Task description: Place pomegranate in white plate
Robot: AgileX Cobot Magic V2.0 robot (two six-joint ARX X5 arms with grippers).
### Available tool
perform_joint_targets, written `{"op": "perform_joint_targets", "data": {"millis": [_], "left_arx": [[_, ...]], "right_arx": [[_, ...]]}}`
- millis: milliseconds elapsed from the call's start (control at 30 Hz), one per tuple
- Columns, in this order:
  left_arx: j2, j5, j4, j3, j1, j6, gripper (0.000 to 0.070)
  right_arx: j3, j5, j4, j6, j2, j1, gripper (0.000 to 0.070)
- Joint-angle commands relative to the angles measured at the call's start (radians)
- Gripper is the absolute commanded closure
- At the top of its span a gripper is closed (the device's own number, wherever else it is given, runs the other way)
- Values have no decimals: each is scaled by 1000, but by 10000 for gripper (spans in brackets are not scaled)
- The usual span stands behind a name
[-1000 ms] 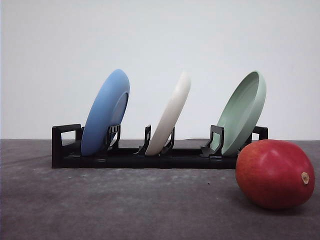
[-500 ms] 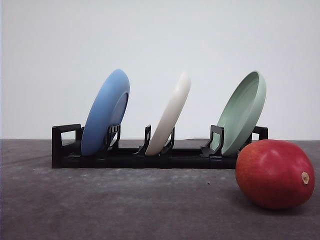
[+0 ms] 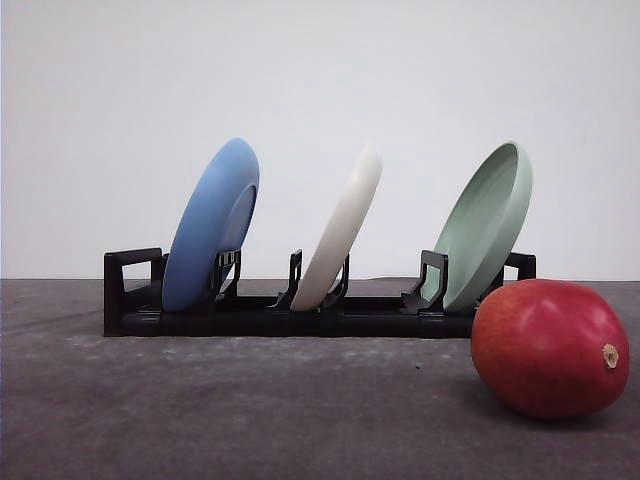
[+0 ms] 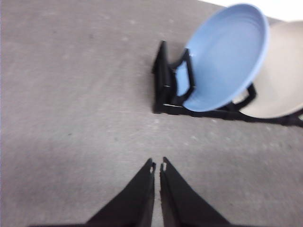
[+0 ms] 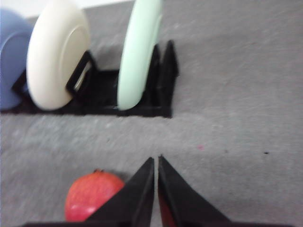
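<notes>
I see my left gripper (image 4: pixel 157 166) above bare table (image 4: pixel 71 94) and my right gripper (image 5: pixel 156 163) beside the pomegranate (image 5: pixel 92 196) — both pinched together, holding nothing. The white plate (image 3: pixel 342 228) leans in the rack (image 3: pixel 300 315).

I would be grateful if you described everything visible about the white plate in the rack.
The white plate is round, shallow and matte cream, with a raised rim. It stands on edge in the middle slot of the black rack, tilted so its top leans to the right in the front view, held between short black prongs. The blue plate stands to its left and the pale green plate to its right, neither touching it. Its underside shows in the right wrist view, with a faint circular foot ring. It holds nothing.
</notes>
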Motion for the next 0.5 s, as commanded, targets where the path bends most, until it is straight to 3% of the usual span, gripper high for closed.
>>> {"op": "perform_joint_targets", "data": {"millis": [0,333,467], "left_arx": [[17,5,14,24,-35,48,697],[79,2,42,39,-258,314,697],[92,3,46,45,-289,340,693]], "right_arx": [[18,0,11,-32,3,31,693],[18,7,15,-121,3,198,690],[18,7,15,-123,3,216,684]]}}
